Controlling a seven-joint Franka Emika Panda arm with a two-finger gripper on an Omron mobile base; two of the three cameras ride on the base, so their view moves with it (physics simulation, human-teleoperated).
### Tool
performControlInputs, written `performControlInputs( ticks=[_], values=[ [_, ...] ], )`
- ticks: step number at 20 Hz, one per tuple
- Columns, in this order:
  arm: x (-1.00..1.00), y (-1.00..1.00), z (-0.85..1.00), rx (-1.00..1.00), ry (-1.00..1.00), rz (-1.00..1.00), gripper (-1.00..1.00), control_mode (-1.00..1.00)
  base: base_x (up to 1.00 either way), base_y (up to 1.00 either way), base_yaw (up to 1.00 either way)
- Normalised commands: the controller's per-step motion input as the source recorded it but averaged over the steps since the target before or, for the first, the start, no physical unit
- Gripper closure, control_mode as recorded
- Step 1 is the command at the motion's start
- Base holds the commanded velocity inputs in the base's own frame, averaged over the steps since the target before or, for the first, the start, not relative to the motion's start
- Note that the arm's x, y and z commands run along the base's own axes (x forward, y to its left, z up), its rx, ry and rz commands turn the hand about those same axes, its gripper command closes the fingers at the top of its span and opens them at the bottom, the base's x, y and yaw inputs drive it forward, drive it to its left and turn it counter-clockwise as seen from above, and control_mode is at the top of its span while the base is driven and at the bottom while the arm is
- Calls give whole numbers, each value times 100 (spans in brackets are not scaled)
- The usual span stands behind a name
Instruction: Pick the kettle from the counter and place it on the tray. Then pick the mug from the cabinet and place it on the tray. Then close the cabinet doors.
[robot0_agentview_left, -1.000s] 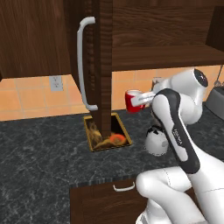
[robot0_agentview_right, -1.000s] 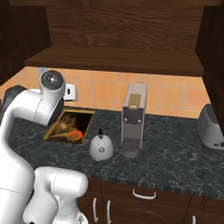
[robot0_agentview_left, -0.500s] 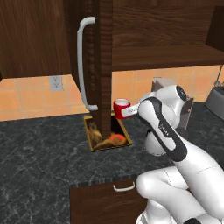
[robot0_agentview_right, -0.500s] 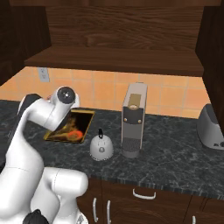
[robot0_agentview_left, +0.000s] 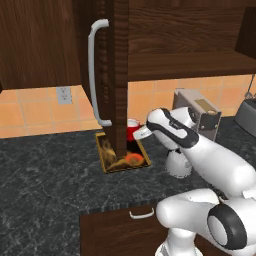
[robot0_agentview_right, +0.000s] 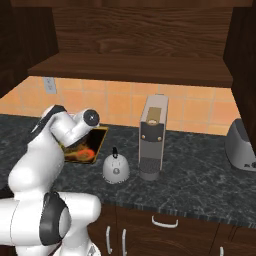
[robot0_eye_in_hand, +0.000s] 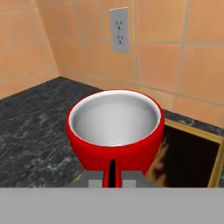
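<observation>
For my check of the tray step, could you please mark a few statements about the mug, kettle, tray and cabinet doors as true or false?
1. The mug is red with a white inside. True.
2. The kettle sits on the tray. False: it stands on the counter, beside the tray.
3. The mug is upright. True.
4. The cabinet doors are closed. False: the shelf shows.
5. The mug stands on the cabinet shelf. False: it is over the tray's edge.
</observation>
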Motion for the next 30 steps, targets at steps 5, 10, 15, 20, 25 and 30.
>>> performControlInputs(
  ticks=[5,10,15,20,25,30],
  values=[
    [76,10,-55,-1,0,9,100,-100,0,0,0],
    [73,8,-47,0,0,4,100,-100,0,0,0],
    [70,10,-46,0,3,6,100,-100,0,0,0],
    [58,34,-32,-1,9,9,100,-100,0,0,0],
    [46,11,-23,0,0,14,100,-100,0,0,0],
    [22,14,-26,0,0,9,-100,-100,0,0,0]
  ],
)
